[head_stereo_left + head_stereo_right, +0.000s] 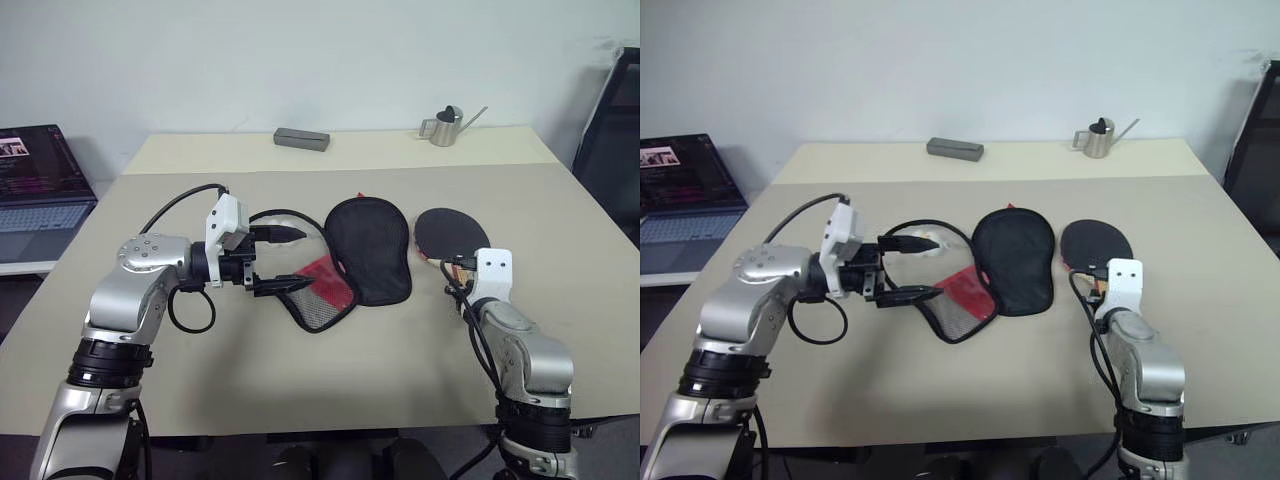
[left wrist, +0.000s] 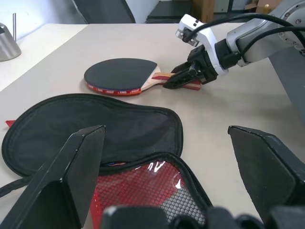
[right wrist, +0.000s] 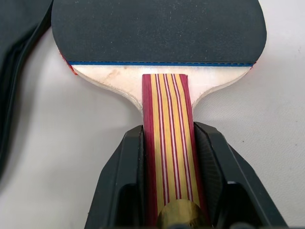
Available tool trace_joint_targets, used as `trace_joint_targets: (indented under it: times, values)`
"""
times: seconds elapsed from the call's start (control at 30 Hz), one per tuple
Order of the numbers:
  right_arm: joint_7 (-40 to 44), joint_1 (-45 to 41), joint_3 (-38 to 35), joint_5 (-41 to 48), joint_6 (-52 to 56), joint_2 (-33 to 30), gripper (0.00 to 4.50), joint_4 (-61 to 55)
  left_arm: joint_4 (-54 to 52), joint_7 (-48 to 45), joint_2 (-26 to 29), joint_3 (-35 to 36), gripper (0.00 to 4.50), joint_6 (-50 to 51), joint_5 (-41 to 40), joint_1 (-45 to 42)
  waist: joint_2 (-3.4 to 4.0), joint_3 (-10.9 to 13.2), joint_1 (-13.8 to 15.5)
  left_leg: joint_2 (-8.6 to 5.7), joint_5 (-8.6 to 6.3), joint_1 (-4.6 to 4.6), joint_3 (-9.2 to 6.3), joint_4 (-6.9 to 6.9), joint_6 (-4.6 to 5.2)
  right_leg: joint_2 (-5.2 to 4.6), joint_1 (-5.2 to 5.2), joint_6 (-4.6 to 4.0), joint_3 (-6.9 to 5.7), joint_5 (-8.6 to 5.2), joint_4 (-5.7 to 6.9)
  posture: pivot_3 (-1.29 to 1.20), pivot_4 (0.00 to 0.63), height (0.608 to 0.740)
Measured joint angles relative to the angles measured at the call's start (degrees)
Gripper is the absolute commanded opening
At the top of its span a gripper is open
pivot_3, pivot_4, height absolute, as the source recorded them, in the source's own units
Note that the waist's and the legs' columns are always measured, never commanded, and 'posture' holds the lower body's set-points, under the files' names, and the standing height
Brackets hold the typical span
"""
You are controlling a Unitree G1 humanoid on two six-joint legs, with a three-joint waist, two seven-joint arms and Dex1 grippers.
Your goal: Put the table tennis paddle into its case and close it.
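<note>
While one paddle (image 3: 157,33) lies beside one case (image 1: 370,250), right tool (image 3: 169,181) clamps handle; left tool (image 1: 275,260) apart.

both eye views look forward and down over the tabletop (image 1: 330,380); the left wrist view looks low across it; the right wrist view sits close above it.

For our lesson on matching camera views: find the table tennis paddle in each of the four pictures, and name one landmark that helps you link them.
Left eye view: table tennis paddle lies right of centre, beside the case.
Right eye view: right of centre, again beside the case.
Left wrist view: upper middle, beyond the case, the right gripper at its handle.
Right wrist view: fills the centre, handle between the fingers.
Shared landmark: the black case.
</note>
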Motion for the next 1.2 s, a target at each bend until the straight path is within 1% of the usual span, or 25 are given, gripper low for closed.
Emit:
trace_joint_targets:
  times: [0.17,0.37,0.63,0.87,1.07,1.2]
  values:
    - [-1.7,-1.3,-1.9,0.0,0.0,1.1,1.17,0.9,0.4,-0.1,0.0,0.0,4.50,0.0,0.1,-0.3,0.00,0.0,0.4,-0.02,0.00,-0.02,0.00,0.00,0.00,-0.01,-0.01,0.00,0.01,0.00,-0.01,0.00,0.150,0.740]
    - [-1.5,-2.1,-1.7,0.0,0.1,-0.3,1.17,0.9,1.2,0.0,0.2,0.1,4.50,-0.2,0.3,-0.9,0.02,0.0,0.4,0.00,0.00,-0.02,0.02,-0.04,0.00,0.00,-0.05,0.00,0.01,0.00,-0.01,0.00,0.150,0.740]
    - [0.9,-3.8,2.0,0.1,1.4,-0.9,1.17,-4.8,4.7,0.3,2.6,1.9,4.50,-1.9,1.0,-1.1,0.06,0.0,-0.6,0.03,0.00,-0.02,0.05,-0.17,0.00,0.01,-0.13,-0.02,0.04,-0.02,-0.02,0.00,0.150,0.740]
    - [3.2,-6.0,6.7,0.1,1.5,-1.0,1.17,-4.2,5.9,0.6,3.7,3.3,4.50,-2.8,1.3,-1.1,0.06,0.0,-0.6,0.03,0.00,-0.03,0.05,-0.18,0.00,0.01,-0.14,-0.02,0.05,-0.02,-0.04,0.00,0.150,0.740]
    - [3.2,-11.7,10.3,0.0,0.9,4.3,1.17,1.7,6.9,0.8,5.6,5.1,4.50,-3.5,1.4,0.3,0.06,0.0,-0.7,0.06,0.01,-0.06,0.07,-0.31,-0.02,0.02,-0.34,-0.05,0.09,-0.03,0.02,0.00,0.150,0.740]
    - [3.0,-12.7,12.9,0.1,0.5,8.4,1.17,4.9,6.7,1.4,5.7,5.4,4.50,-3.5,1.4,1.1,0.06,0.0,-0.6,0.04,0.02,-0.20,0.07,-0.32,-0.04,0.00,-0.44,-0.06,0.09,-0.03,-0.02,0.00,0.150,0.740]
